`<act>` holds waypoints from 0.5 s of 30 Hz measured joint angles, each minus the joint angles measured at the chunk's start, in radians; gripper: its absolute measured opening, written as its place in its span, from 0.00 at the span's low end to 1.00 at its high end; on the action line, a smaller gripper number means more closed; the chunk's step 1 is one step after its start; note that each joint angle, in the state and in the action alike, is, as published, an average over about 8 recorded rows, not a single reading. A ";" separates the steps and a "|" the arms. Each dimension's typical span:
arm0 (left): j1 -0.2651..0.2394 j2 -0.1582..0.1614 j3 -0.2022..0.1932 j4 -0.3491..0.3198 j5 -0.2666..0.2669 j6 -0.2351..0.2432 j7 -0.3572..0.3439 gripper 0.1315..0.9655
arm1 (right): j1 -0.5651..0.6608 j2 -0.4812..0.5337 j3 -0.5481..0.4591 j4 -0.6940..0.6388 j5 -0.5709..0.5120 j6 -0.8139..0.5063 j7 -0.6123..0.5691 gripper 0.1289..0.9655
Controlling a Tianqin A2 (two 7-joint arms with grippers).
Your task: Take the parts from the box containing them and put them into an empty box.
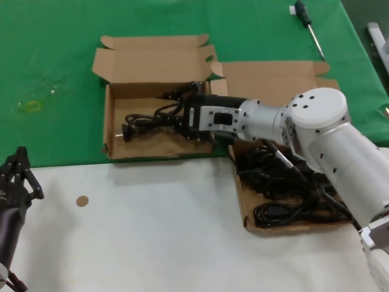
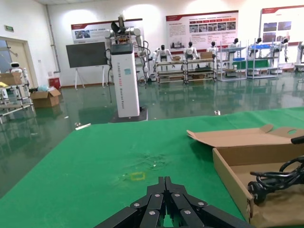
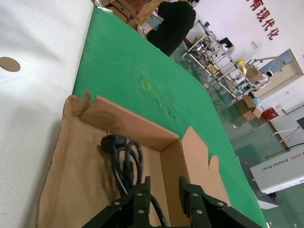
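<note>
The smaller box [image 1: 110,125] with rounded lid tabs stands open at the left and holds one black power cord bundle [image 1: 146,120]. My right gripper [image 1: 181,109] reaches into this box, open, with its fingers just above the right end of that cord. In the right wrist view the gripper [image 3: 165,187] stands over the cord [image 3: 124,152] inside the ragged-walled box [image 3: 128,126]. The larger box [image 1: 273,76] to the right holds several tangled cords [image 1: 279,182]. My left gripper [image 1: 18,176] is shut and parked at the near left, also shown in the left wrist view [image 2: 165,181].
A screwdriver [image 1: 307,24] lies on the green mat at the back right. A small brown disc [image 1: 81,201] lies on the white surface in front. A yellow mark [image 1: 30,105] is on the mat at the left. The left wrist view shows the smaller box's wall [image 2: 232,171].
</note>
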 joint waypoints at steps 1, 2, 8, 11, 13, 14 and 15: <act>0.000 0.000 0.000 0.000 0.000 0.000 0.000 0.02 | 0.002 0.000 0.002 -0.003 0.001 -0.001 -0.003 0.16; 0.000 0.000 0.000 0.000 0.000 0.000 0.000 0.02 | 0.003 -0.001 0.003 -0.006 0.002 -0.001 -0.006 0.17; 0.000 0.000 0.000 0.000 0.000 0.000 0.000 0.02 | 0.005 0.005 0.005 0.003 0.001 -0.005 -0.003 0.21; 0.000 0.000 0.000 0.000 0.000 0.000 0.000 0.02 | 0.000 0.016 0.003 0.026 -0.004 -0.006 0.019 0.28; 0.000 0.000 0.000 0.000 0.000 0.000 0.000 0.02 | -0.005 0.026 0.001 0.048 -0.008 -0.006 0.041 0.33; 0.000 0.000 0.000 0.000 0.000 0.000 0.000 0.02 | -0.009 0.032 0.000 0.061 -0.010 -0.006 0.054 0.35; 0.000 0.000 0.000 0.000 0.000 0.000 0.000 0.02 | -0.012 0.039 -0.001 0.075 -0.012 -0.005 0.069 0.38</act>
